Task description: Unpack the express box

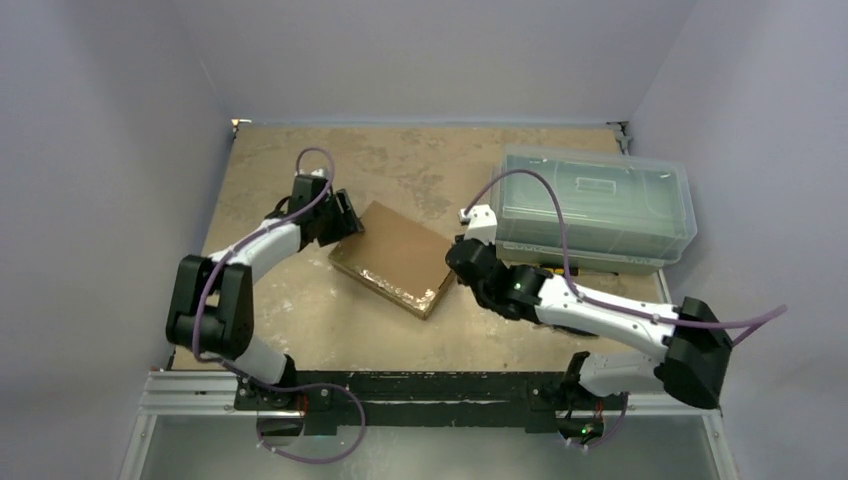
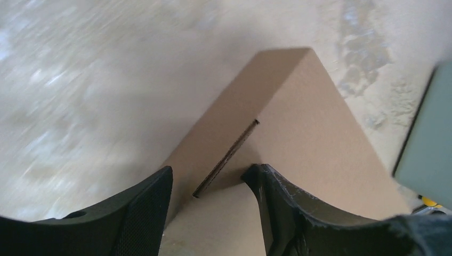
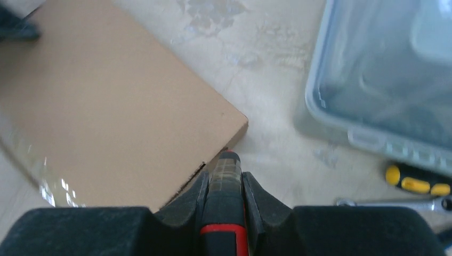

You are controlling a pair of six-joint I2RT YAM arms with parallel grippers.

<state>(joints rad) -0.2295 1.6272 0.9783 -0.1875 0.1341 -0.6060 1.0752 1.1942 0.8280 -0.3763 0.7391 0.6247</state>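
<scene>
The express box (image 1: 392, 258) is a flat brown cardboard mailer lying closed at the table's middle, with shiny clear tape along its near edge. My left gripper (image 1: 345, 222) is at the box's left short edge. In the left wrist view its jaws (image 2: 210, 173) stand apart astride that edge of the box (image 2: 298, 122), where a slit shows beside the flap. My right gripper (image 1: 462, 255) is at the box's right corner. In the right wrist view it (image 3: 224, 184) is shut on a black and red cutter (image 3: 225, 162), whose tip sits at the edge of the box (image 3: 106, 106).
A large clear lidded plastic bin (image 1: 600, 205) stands at the back right, close behind the right arm. A yellow-and-black tool (image 3: 416, 184) and a metal wrench (image 3: 394, 201) lie on the table in front of the bin (image 3: 384, 64). Grey walls enclose the table.
</scene>
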